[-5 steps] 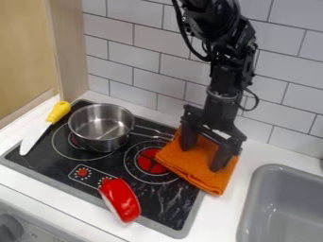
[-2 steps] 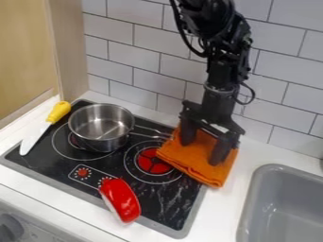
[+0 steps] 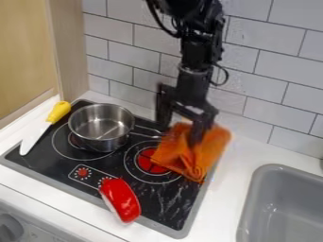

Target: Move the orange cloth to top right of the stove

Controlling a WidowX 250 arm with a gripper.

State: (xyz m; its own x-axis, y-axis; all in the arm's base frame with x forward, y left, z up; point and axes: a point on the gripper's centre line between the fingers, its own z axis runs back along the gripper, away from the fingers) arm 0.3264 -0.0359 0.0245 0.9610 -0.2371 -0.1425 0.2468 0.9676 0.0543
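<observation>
The black gripper [image 3: 178, 136] hangs over the back right corner of the stove [image 3: 165, 201], its two fingers spread wide apart. Its right finger is down against the orange cloth [image 3: 211, 144], while the left one stands by the cloth's back left side, near the pot handle. Rumpled and partly raised, the cloth covers the stove's right rear edge and overlaps part of the right burner. Whether any fold is pinched cannot be told.
A metal pot [image 3: 101, 127] stands on the left burner, its handle pointing toward the cloth. A knife with a yellow handle [image 3: 59, 111] lies at the left, a red object [image 3: 120, 199] at the front. The sink [image 3: 284, 203] is at the right.
The gripper has moved left and slightly up, after a smaller shift the same way. The cloth has shifted up and left with it, going from fairly flat to rumpled.
</observation>
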